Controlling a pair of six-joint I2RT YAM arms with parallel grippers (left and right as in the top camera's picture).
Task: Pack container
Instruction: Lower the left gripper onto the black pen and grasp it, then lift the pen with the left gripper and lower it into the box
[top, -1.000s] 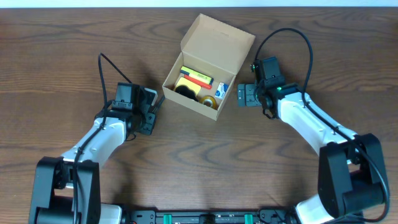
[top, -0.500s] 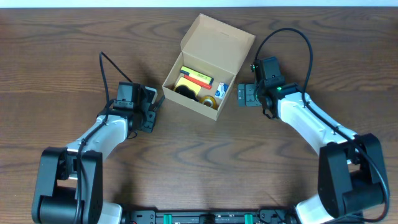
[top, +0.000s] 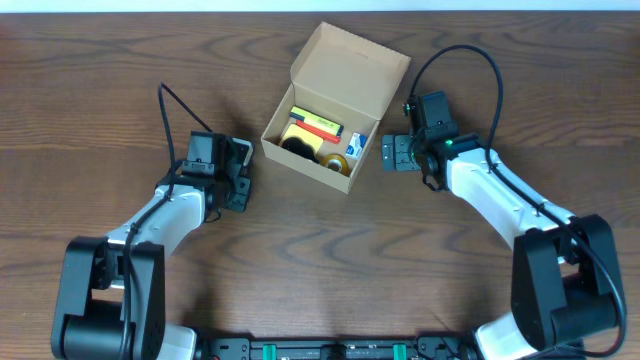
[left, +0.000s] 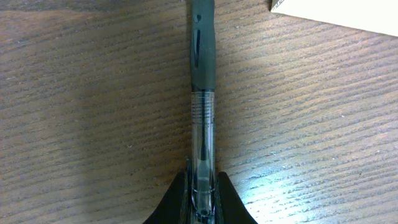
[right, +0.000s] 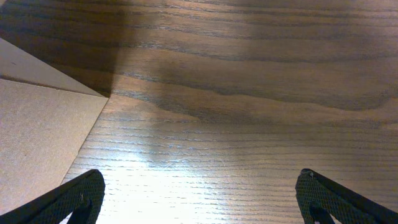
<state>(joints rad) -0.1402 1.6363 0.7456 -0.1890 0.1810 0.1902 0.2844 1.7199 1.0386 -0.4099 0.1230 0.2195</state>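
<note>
The tan cardboard container (top: 312, 165) stands open at the table's middle back, its flap lid (top: 350, 68) raised. Inside lie a yellow item, a red-and-green marker, a black ring, a tape roll and a small blue-white pack. My left gripper (top: 243, 172) sits left of the container, low at the table. It is shut on a clear pen with a dark grip (left: 203, 93), which points at the container's corner (left: 336, 11). My right gripper (top: 392, 153) is open and empty just right of the container, whose wall (right: 37, 137) shows in the right wrist view.
The dark wooden table (top: 330, 260) spreads all round the container. Black cables loop up from both arms, and the right one (top: 470, 60) arches to the right of the container.
The pen has drawn in under my left gripper and no longer sticks out toward the container. The right arm and the container have not moved.
</note>
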